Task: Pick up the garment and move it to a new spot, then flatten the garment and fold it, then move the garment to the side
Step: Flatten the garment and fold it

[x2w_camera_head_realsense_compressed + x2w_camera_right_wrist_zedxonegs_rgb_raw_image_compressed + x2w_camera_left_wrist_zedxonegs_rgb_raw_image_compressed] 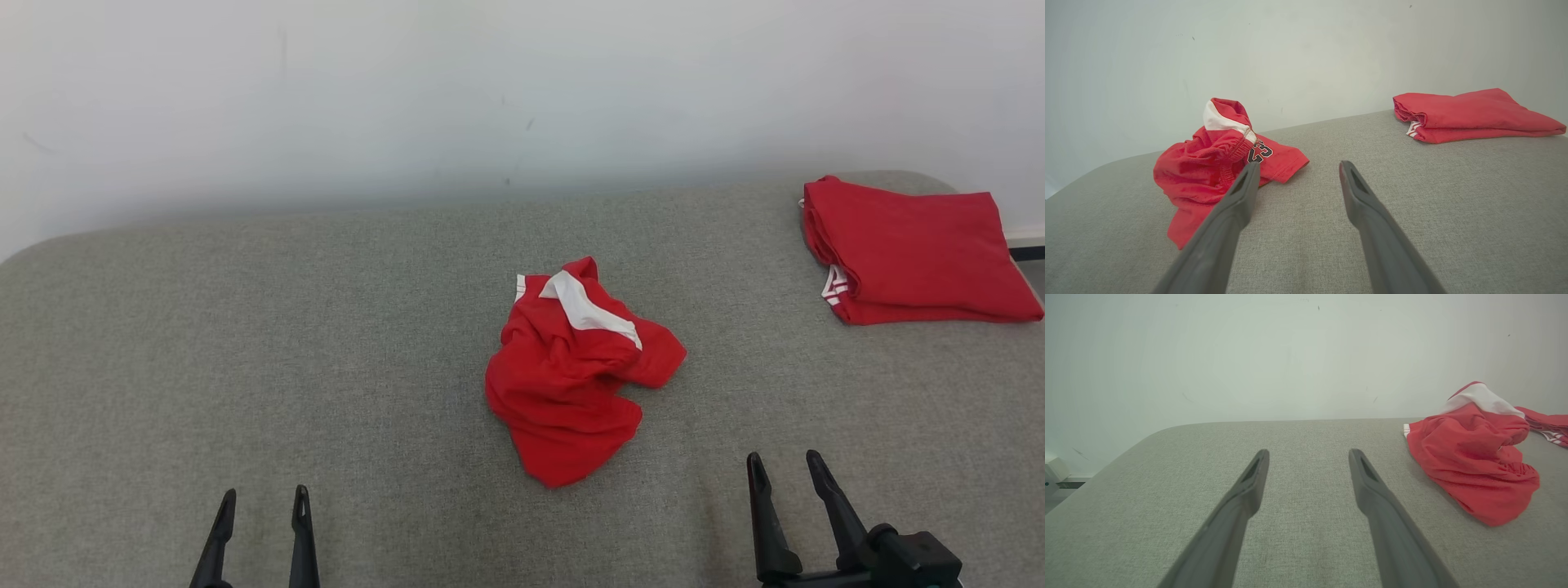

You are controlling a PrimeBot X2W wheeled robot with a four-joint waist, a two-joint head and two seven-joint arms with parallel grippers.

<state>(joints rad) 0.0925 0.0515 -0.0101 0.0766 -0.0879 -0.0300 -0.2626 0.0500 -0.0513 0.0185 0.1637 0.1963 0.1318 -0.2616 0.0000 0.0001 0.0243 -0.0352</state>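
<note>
A crumpled red garment (571, 376) with a white band lies in a heap near the middle of the grey cushioned surface (245, 343). The left wrist view has the garment (1470, 465) at its right; the right wrist view has the garment (1216, 167) at its left, with black printed digits showing. My left gripper (263, 494) is open at the lower left, well apart from the heap. My right gripper (784, 461) is open at the lower right, a short way from the heap's right side. Both hold nothing.
A neatly folded red garment (914, 253) sits at the far right back corner of the surface, also in the right wrist view as a folded stack (1470, 114). A white wall (490, 98) stands behind. The surface's rounded edge curves off at the far left.
</note>
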